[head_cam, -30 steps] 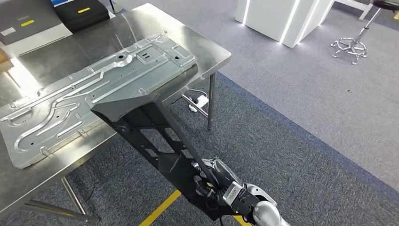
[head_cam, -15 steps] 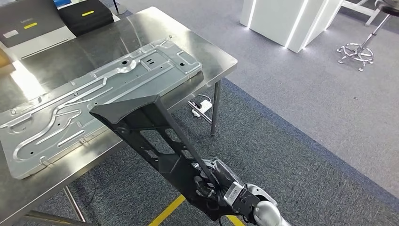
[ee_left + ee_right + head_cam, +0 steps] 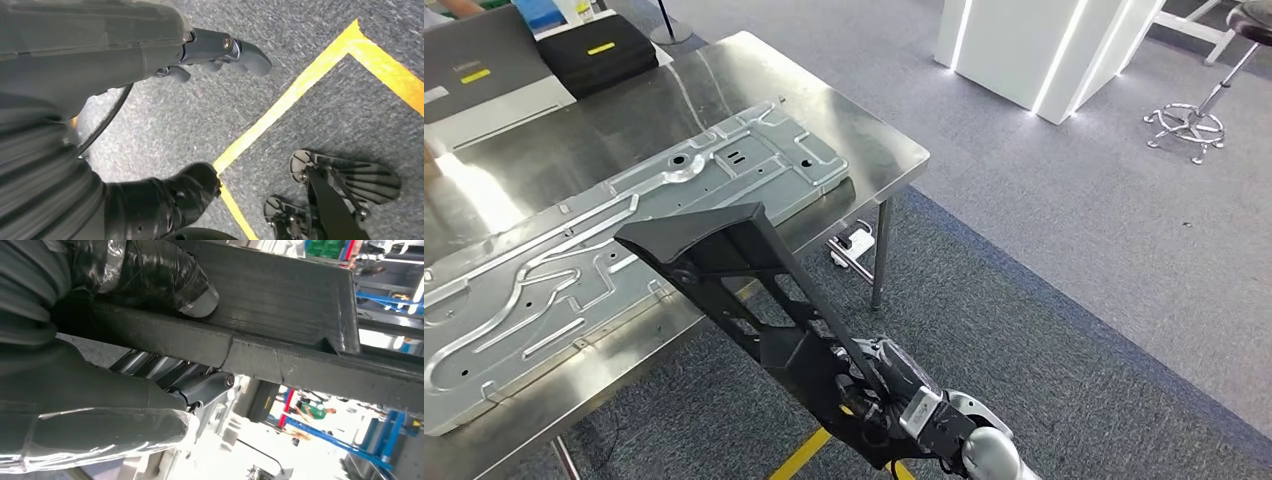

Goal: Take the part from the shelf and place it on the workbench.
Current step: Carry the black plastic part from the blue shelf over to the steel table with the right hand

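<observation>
Stainless steel makes up the desk point(image 3: 879, 125), its polished top throwing back bright glare near the far left. A large stamped metal panel point(image 3: 614, 245) lies flat across most of it, and a black case point(image 3: 596, 48) with a yellow label sits at the back edge. Grey carpet point(image 3: 1074, 200) covers the floor, darker beside the desk, crossed by a yellow tape line point(image 3: 280, 107). A white lit cabinet point(image 3: 1034, 45) and a chrome stool base point(image 3: 1189, 125) stand well apart on the far side.

The right hand point(image 3: 894, 395) grips the black part point(image 3: 744, 285) at its lower end, thumb pressed on one face and fingers point(image 3: 207, 385) wrapped under it; the part's broad upper end hangs above the desk's near edge. The left hand point(image 3: 220, 52) hangs over the carpet, fingers loosely apart, holding nothing.
</observation>
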